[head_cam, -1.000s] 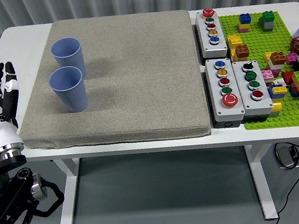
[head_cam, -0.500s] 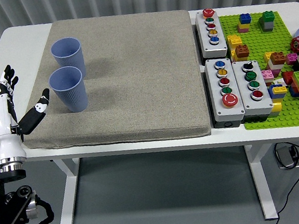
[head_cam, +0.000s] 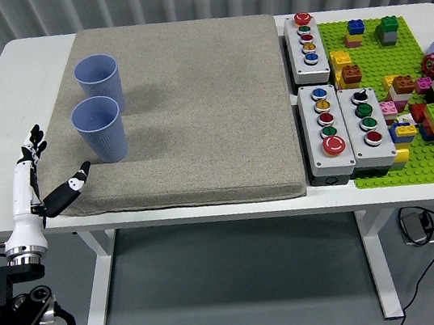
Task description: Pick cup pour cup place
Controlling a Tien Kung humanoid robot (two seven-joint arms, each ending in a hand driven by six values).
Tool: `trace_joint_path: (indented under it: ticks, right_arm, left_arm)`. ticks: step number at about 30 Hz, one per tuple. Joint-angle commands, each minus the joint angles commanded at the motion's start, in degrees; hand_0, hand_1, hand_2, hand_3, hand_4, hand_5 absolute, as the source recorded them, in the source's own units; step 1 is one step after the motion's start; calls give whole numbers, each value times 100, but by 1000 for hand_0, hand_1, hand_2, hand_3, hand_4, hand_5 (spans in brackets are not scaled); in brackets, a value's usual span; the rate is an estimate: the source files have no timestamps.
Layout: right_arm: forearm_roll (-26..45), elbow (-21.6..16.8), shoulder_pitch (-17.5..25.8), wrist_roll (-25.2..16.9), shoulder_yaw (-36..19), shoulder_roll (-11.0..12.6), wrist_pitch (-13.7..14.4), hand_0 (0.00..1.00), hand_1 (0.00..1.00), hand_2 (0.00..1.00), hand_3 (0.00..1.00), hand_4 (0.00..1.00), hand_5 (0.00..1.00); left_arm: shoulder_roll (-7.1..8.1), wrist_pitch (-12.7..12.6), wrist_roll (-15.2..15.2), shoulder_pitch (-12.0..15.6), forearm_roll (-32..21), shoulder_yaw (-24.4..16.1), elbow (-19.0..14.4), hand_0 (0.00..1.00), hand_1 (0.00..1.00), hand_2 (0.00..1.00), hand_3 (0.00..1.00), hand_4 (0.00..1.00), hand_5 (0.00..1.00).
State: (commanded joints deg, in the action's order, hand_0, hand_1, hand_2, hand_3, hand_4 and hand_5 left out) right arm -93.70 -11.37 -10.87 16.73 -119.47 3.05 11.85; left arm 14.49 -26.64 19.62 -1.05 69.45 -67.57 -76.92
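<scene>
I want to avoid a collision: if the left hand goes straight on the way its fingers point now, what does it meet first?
Probably nothing: the left hand points up along the table's left side, passing left of both cups. Depth is unclear.

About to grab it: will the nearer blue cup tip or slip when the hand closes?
The nearer blue cup is tall, narrows toward its base and sits on a soft grey mat, so a sideways nudge may tip it. Its ribbed wall should aid grip. It looks light.

Left robot hand (head_cam: 34, 186) open, apparently clear of near cup (head_cam: 98, 129).
</scene>
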Motion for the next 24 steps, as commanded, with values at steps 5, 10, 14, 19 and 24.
trace_joint_path:
  ticks: [5,10,14,19,24]
  right_arm:
    - [23,-1,-10,2,12,-2,10,673,604,592,593,2,181]
    - [86,2,-15,-3,45,-3,27,672,605,591,592,2,180]
    - [101,3,-14,-2,52,-4,32,672,604,591,592,2,178]
    - [131,3,-15,0,71,-7,38,672,604,591,592,2,178]
    - [153,-1,-9,10,94,-9,49,672,604,590,593,2,176]
  left_arm:
    - [-55,-43,-10,-134,-60,124,159,987,964,998,998,846,144]
    - [-121,-79,-67,-371,-147,271,413,989,964,998,998,877,184]
    - [-183,-90,-94,-534,-164,329,554,986,965,998,998,892,205]
    - [-242,-55,-113,-715,-198,357,709,986,965,998,998,892,205]
    - [-258,-18,-146,-872,-215,411,818,982,964,998,998,893,212]
